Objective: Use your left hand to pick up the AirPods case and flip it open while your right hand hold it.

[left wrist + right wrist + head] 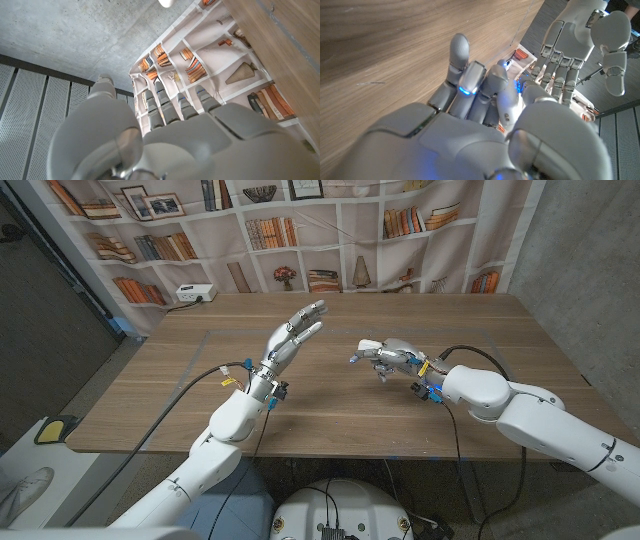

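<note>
Wooden table before a bookshelf backdrop: left hand raised with fingers spread, right hand clasping the white AirPods case mid-table

Wooden desk
Brown planks run lengthwise; a white power strip lies at its far left corner.

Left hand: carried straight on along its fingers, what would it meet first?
The left hand is raised, open, fingers aimed up toward the far right. The way looks free; past the table stands the bookshelf backdrop, though depth is unclear.
</note>
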Controlling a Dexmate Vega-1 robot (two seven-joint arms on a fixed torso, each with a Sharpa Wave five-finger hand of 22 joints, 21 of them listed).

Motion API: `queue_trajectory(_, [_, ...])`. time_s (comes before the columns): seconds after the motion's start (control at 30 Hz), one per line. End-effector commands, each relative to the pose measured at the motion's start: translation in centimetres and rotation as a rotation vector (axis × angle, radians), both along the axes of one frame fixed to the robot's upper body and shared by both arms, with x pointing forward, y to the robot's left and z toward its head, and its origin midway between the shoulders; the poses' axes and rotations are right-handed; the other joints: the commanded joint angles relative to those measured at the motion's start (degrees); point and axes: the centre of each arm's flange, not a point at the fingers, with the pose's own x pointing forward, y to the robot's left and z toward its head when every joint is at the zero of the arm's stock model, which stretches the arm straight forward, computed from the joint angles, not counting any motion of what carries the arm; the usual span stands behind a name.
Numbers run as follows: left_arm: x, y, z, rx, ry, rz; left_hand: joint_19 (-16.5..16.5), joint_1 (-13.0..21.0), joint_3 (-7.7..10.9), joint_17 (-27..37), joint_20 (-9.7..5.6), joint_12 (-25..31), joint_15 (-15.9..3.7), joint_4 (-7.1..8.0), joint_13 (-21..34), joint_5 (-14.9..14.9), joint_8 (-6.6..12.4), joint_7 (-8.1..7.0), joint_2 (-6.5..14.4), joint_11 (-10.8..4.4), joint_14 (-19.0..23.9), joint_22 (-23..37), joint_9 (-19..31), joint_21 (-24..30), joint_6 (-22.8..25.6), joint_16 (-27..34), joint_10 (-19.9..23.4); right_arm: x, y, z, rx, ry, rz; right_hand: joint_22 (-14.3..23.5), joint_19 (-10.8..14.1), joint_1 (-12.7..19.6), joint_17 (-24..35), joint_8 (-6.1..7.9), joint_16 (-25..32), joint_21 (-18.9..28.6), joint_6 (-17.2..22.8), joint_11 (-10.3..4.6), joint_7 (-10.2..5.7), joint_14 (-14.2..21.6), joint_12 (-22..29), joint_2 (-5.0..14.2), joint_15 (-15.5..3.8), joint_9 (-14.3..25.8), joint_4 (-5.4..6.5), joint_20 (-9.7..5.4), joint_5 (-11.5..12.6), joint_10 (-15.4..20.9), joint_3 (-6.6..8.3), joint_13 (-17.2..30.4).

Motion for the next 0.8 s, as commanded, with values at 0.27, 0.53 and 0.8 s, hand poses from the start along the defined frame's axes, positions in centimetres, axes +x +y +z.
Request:
queue_trajectory(0.27, [-1.3,1.7,1.8,0.085,-0.103,0.242,1.2,2.4,2.48,-0.2,0.03,1.0,-0.55,-1.95,-0.2,0.7,-0.04,-0.35,2.2,-0.88,2.0,0.1,0.1,0.9,2.2,0.8,1.7,-0.3,0.3,0.4,-0.082,-0.016,-0.032,0.1,-0.2,7.4,0.1,-0.01,0.0,0.2,2.6,-0.47,2.37,-0.2,0.1,7.29,-0.11,0.4,0.03,-5.31,0.4,-0.3,-0.20,-0.3])
queue_trajectory(0.53, [-1.3,1.7,1.5,0.123,-0.119,0.297,1.6,1.8,1.91,-0.2,-0.29,1.2,-1.07,-2.18,-0.2,0.2,-0.23,-0.89,1.1,-1.29,2.4,0.0,0.1,1.0,2.7,0.8,2.1,-0.2,0.3,0.5,-0.087,-0.014,-0.028,0.3,-0.3,7.5,0.1,-0.05,0.0,0.2,2.5,-0.34,2.20,-0.3,0.4,7.29,-0.11,0.5,0.09,-5.29,0.4,-0.3,-0.29,-0.1])
queue_trajectory(0.8, [-1.7,1.7,1.7,0.151,-0.148,0.352,1.6,1.2,1.36,-0.2,-0.11,1.0,-1.01,-2.28,-0.3,-0.3,-0.82,-0.74,0.1,-1.29,2.0,0.0,0.2,0.9,1.8,0.6,1.7,-0.1,0.4,0.8,-0.096,-0.019,-0.023,0.1,-0.4,7.6,0.1,-0.07,0.0,0.2,2.4,-0.40,2.23,-0.4,1.0,7.31,-0.12,0.7,0.20,-5.30,0.4,-0.7,-0.37,0.7])
